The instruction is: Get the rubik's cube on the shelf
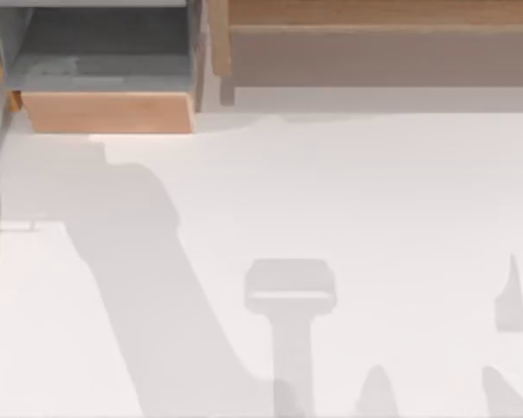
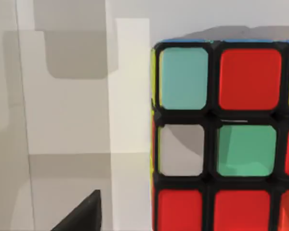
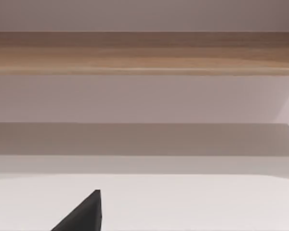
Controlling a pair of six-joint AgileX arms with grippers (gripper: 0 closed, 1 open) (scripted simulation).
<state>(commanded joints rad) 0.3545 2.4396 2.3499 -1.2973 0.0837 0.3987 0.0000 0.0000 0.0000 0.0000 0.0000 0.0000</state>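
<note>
The rubik's cube (image 2: pixel 221 139) stands very close in the left wrist view, with red, green, pale teal and white stickers on a black grid. A black part of my left gripper (image 2: pixel 82 216) sits just beside the cube. The shelf (image 1: pixel 383 13) is a long light-brown board at the table's far right, with a grey-brown recess beneath. The right wrist view faces the shelf (image 3: pixel 144 50) straight on. A black part of my right gripper (image 3: pixel 82 216) hangs in front of it, apart from it.
A grey-lined box compartment (image 1: pixel 105 52) with a wooden front (image 1: pixel 109 111) stands at the far left. A narrow wooden post (image 1: pixel 219 39) divides it from the shelf. Arm shadows lie across the white table (image 1: pixel 375 192).
</note>
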